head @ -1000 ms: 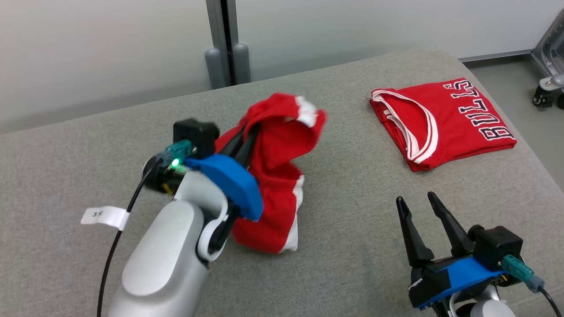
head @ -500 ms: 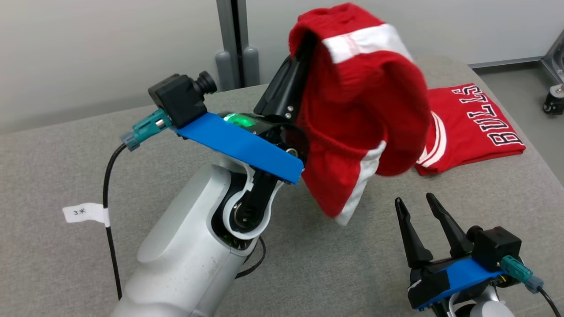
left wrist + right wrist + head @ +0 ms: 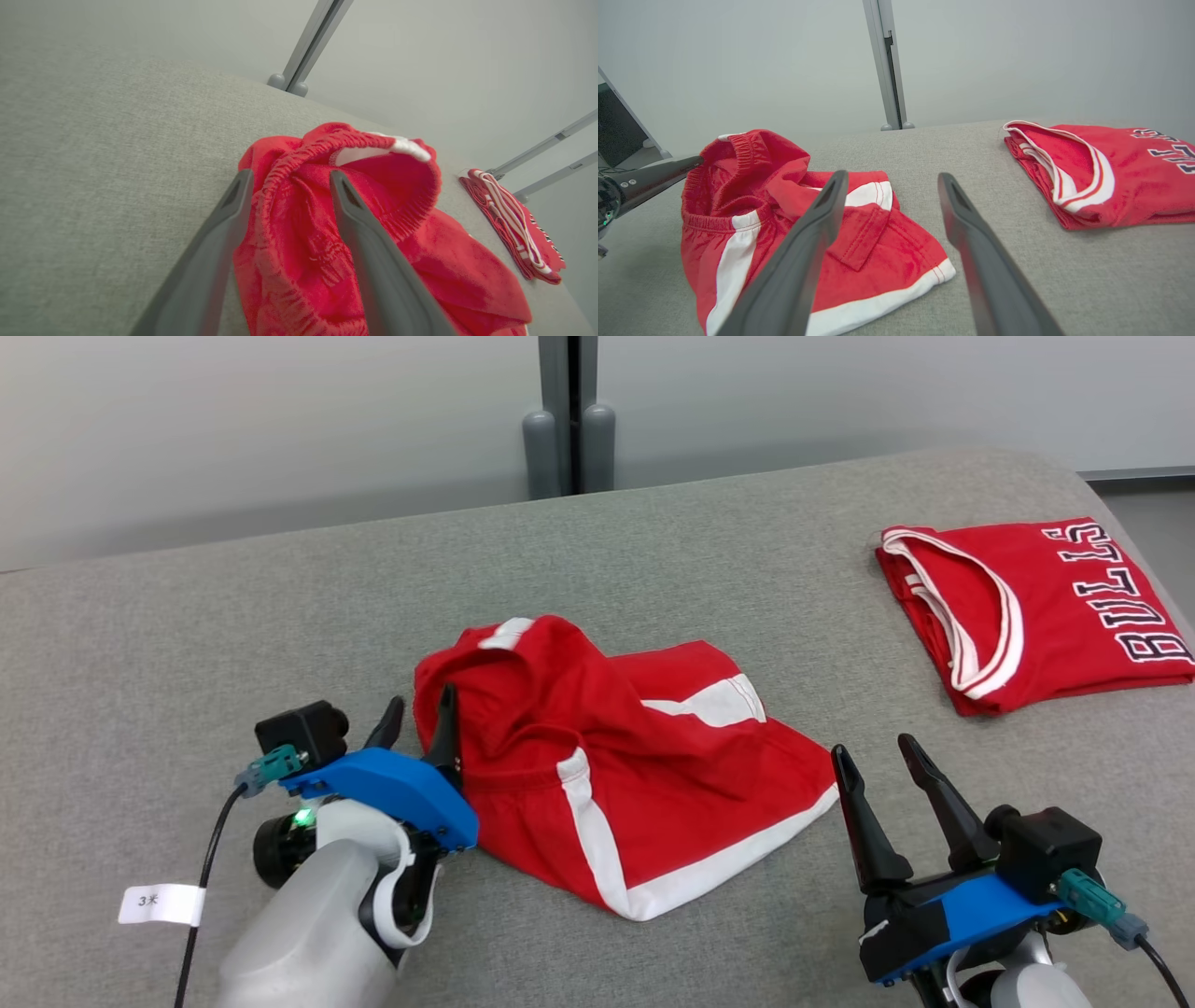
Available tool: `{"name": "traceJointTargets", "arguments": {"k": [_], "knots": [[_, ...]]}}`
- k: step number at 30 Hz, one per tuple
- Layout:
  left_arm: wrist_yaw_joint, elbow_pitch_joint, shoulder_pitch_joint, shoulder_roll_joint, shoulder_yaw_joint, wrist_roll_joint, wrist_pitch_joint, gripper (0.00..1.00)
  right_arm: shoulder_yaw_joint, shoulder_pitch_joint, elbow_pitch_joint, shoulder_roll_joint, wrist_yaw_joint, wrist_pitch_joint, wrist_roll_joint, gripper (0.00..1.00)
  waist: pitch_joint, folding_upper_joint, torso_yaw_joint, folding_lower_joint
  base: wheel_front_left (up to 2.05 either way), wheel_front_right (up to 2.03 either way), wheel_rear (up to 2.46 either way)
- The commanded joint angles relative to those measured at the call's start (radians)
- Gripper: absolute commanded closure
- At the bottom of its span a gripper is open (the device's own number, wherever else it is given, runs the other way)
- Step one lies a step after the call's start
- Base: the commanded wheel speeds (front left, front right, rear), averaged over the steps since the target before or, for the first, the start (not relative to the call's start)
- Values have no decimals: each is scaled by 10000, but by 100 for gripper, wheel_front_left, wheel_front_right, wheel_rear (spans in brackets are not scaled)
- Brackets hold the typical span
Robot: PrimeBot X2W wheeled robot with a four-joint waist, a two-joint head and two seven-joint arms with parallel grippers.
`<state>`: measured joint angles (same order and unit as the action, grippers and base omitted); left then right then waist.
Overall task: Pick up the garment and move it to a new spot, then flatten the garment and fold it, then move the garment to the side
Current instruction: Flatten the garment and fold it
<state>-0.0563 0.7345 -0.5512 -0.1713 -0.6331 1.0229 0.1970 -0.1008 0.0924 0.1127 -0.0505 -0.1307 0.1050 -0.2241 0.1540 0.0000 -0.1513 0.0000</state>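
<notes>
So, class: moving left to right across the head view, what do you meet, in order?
white label → left end effector → red shorts → right end effector → folded Bulls jersey

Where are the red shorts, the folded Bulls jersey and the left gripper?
red shorts (image 3: 672,775), head view, middle of the fabric
folded Bulls jersey (image 3: 1055,616), head view, red chest
left gripper (image 3: 424,696), head view, between its fingertips

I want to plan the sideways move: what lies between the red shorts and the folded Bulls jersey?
Only bare grey cushion lies between shorts and jersey, as the head view shows.
</notes>
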Motion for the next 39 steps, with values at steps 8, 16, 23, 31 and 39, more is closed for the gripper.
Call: {"name": "traceJointTargets", "arguments": {"k": [8,16,23,31,39], "knots": [[-260,297,-81,-661,-470,-457,-728,0,127,-56,-8,1,-2,5,28,0,-23,0,415,0,0,0,0],[-128,-1829,-693,-920,-1897,-1418,-2472,0,163,-157,-52,1,-2,-73,-7,0,-85,0,631,0,0,0,0],[135,-2508,-1217,-742,-3051,-1518,-4905,0,-29,15,10,1,-2,20,-114,0,40,0,211,0,0,0,0],[121,-2129,-1873,-909,-3676,-1790,-6453,0,-118,94,207,3,-2,212,-268,0,202,0,-352,0,0,0,0],[559,-1615,-2093,-972,-4054,-1748,-7173,100,-220,154,377,3,-2,320,-298,0,230,0,-587,0,0,0,0]]}}
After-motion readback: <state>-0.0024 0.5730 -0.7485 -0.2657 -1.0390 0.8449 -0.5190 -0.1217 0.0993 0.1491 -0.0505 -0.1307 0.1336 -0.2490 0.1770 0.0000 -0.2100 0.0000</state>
